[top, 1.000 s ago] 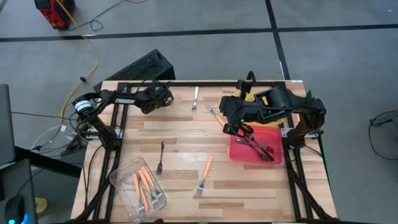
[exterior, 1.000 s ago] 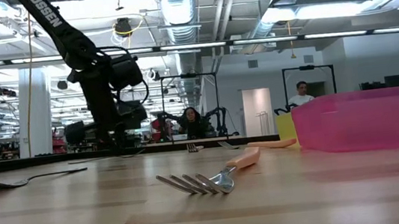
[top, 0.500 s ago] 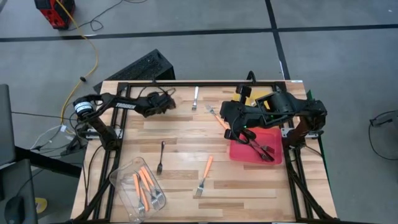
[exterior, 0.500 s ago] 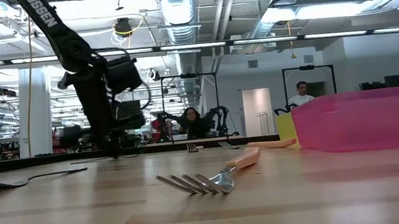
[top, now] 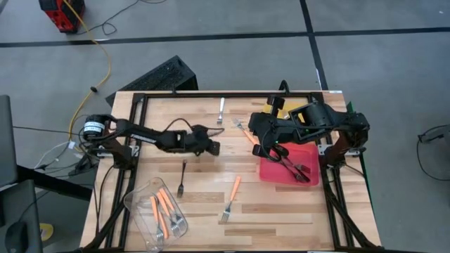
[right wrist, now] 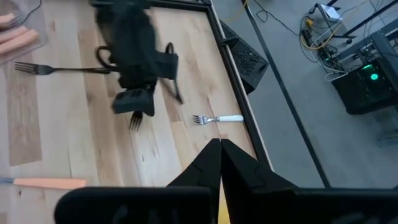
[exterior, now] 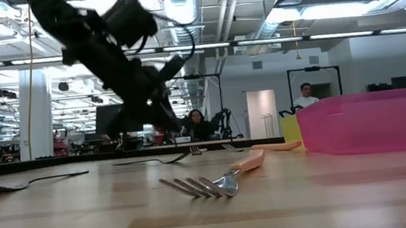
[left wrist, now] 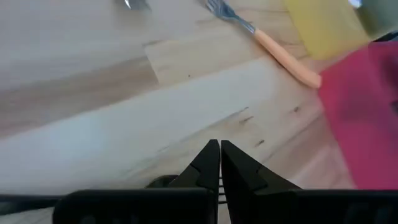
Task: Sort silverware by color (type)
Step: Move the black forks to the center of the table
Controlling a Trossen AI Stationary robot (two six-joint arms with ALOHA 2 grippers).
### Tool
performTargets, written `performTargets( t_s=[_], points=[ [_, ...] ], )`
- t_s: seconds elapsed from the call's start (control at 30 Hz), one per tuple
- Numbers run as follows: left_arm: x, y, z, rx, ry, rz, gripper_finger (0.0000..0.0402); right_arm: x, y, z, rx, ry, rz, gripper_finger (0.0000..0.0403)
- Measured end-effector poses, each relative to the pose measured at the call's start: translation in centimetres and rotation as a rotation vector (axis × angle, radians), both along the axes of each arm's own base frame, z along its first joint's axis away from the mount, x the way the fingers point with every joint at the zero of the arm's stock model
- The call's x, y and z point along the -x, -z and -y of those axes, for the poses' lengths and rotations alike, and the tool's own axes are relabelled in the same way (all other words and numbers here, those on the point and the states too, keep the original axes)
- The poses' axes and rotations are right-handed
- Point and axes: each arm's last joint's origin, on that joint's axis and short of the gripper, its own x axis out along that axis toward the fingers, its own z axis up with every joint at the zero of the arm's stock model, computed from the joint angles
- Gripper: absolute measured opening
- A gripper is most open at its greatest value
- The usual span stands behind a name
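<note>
Silverware lies scattered on the wooden table: a white-handled fork (top: 221, 110) and an orange-handled one (top: 245, 131) toward the far edge, a black fork (top: 182, 176) left of the middle, and another orange fork (top: 230, 199) toward the near edge. Black forks (top: 292, 167) lie in the red tray (top: 309, 153). Several orange forks (top: 163, 209) lie in the clear tub. My left gripper (top: 213, 148) hangs shut on a second black fork just above the wood at mid-table, between the black fork and the far orange fork. My right gripper (top: 269, 149) is shut, raised over the red tray's left far corner.
A yellow tray (top: 279, 112) sits at the far right, mostly under my right arm. The clear tub (top: 140, 199) stands at the near left corner. A black frame rail (top: 211, 93) runs along the table's far edge. People show in the room behind.
My left gripper has swung from the table's far left corner toward the middle of the table, turning and tipping as it went, and has stayed shut. A black fork has moved with it; the other forks have kept their places.
</note>
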Motion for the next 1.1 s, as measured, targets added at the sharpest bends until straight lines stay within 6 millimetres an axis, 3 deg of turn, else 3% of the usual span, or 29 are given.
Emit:
performTargets(
  t_s=[0.13, 0.33, 0.6, 1.1],
  points=[
    [0.6, -0.7, 1.6, -0.128, -0.067, -0.185, 0.0, 0.0, 0.0, 0.0, -0.015, 0.015, 0.011, 0.003],
    [3.2, 0.4, 3.4, -0.117, -0.106, -0.471, 0.0, 0.0, 0.1, -0.2, -0.044, 0.001, 0.008, 0.0025],
    [4.0, -0.4, 6.9, -0.112, -0.117, -0.498, 0.0, 0.0, 0.1, -0.2, -0.061, -0.011, 0.003, 0.003],
    [6.4, 0.2, 8.5, -0.033, -0.161, -0.72, 0.0, 0.1, 0.2, -0.3, -0.069, -0.002, -0.004, 0.0031]
  ],
)
